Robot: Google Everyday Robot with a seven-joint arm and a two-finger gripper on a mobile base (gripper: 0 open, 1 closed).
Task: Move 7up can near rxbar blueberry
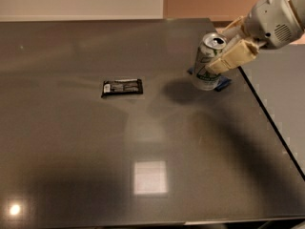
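The 7up can (206,66) is a silver-white can with green markings and a shiny top, upright at the right of the dark table. My gripper (224,51) is shut on the 7up can, its cream fingers (232,56) clamped on the can's upper part. The can seems lifted slightly above the table, with its shadow to the left. The rxbar blueberry (224,84) is a dark-blue wrapper lying flat right behind and under the can; only its edges show on either side.
A black wrapper with white print (122,87) lies flat at the table's middle left. The dark table's right edge (267,113) runs close to the can. A bright light reflection (150,177) sits on the near tabletop.
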